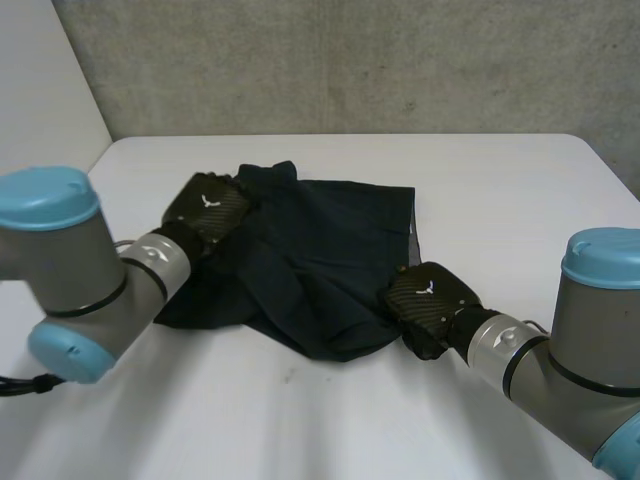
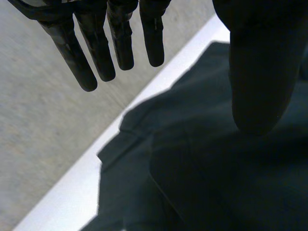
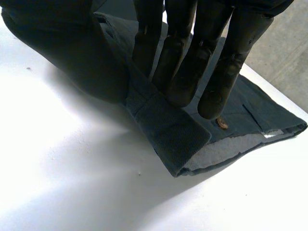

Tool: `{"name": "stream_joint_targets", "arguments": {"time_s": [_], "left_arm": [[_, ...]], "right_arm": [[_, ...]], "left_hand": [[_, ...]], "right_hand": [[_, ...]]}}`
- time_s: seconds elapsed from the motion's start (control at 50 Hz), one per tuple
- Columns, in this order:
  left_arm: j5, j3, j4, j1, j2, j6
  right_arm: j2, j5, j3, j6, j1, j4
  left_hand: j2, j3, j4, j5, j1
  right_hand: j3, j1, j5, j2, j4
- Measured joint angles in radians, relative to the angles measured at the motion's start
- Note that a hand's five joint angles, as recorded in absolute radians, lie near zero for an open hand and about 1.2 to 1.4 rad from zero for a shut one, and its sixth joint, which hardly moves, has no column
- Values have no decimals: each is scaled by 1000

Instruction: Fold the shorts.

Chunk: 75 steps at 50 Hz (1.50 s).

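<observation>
The dark blue-grey shorts (image 1: 320, 250) lie rumpled and partly folded in the middle of the white table (image 1: 500, 180). My left hand (image 1: 205, 205) hovers over their back left part. In the left wrist view its fingers (image 2: 120, 43) are straight and spread from the thumb (image 2: 260, 72), with the shorts (image 2: 202, 168) lying loose below them. My right hand (image 1: 430, 295) is at the front right edge of the shorts. In the right wrist view its fingers (image 3: 192, 57) and thumb pinch a doubled-over edge of the cloth (image 3: 173, 130), lifting it a little off the table.
A grey wall (image 1: 350, 60) stands behind the table's far edge. Bare white tabletop lies in front of the shorts and on both sides. Both arms reach in from the near corners.
</observation>
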<state>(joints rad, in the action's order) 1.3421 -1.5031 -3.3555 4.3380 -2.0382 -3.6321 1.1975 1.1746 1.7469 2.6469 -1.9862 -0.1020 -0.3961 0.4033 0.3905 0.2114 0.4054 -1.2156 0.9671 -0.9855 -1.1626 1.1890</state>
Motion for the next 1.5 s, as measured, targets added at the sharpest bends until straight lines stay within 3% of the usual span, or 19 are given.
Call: {"name": "stream_joint_targets", "arguments": {"time_s": [0.14, 0.22, 0.24, 0.26, 0.3, 0.48, 0.58, 0.74, 0.94, 1.02, 1.1, 1.18, 1.28, 1.5], "left_arm": [[4, 112, 77, 5, -148, -91], [8, 142, 100, 11, -195, -129], [8, 143, 102, 11, -198, -132], [9, 144, 103, 11, -200, -133], [10, 139, 104, 10, -190, -128], [33, -11, 104, 9, 66, -40], [86, -156, 129, 12, 239, -24], [192, -453, 307, 17, 522, -77], [203, -632, 561, 29, 731, -131], [197, -626, 561, 44, 767, -128], [192, -608, 471, 59, 757, -123], [189, -593, 351, 60, 697, -120], [191, -575, 228, 45, 592, -122], [194, -568, 236, 14, 543, -118]], "right_arm": [[-1, 5, 0, 1, 4, 1], [0, 11, -4, 1, 12, 1], [0, 11, -4, 1, 12, 1], [0, 13, -6, 1, 14, 1], [0, 16, -9, 1, 17, 2], [8, 22, -49, 4, 33, 32], [33, 30, -84, 4, 36, 103], [95, 36, -139, -67, 35, 326], [135, 63, -141, -329, 25, 659], [142, 77, -140, -376, 21, 697], [134, 80, -137, -345, 19, 648], [109, 78, -132, -299, 12, 598], [65, 78, -123, -254, -5, 542], [26, 85, -112, -227, -15, 464]], "left_hand": [[-57, 47, 57, 64, 51], [-569, 539, 555, 549, 601], [-569, 539, 555, 549, 601], [-737, 723, 737, 725, 734], [-789, 775, 799, 745, 734], [-798, 783, 804, 745, 734], [-798, 783, 804, 745, 734], [-798, 785, 808, 745, 734], [-799, 786, 808, 745, 734], [-799, 786, 808, 745, 734], [-711, 702, 715, 736, 725], [-407, 409, 417, 430, 371], [-310, 306, 311, 315, 302], [-236, 235, 242, 245, 236]], "right_hand": [[0, 0, 0, 0, 0], [0, 0, 0, 0, 0], [0, 0, 0, 0, 0], [0, 0, 0, 0, 0], [0, 0, 0, 0, 0], [0, 0, 0, 0, 0], [0, 0, 0, 0, 0], [0, 0, 0, 0, 0], [0, 0, 0, 0, 0], [0, 0, 0, 0, 0], [0, 0, 0, 0, 0], [0, 0, 0, 0, 0], [0, 8, 0, 0, 0], [0, 8, -1, 0, 0]]}}
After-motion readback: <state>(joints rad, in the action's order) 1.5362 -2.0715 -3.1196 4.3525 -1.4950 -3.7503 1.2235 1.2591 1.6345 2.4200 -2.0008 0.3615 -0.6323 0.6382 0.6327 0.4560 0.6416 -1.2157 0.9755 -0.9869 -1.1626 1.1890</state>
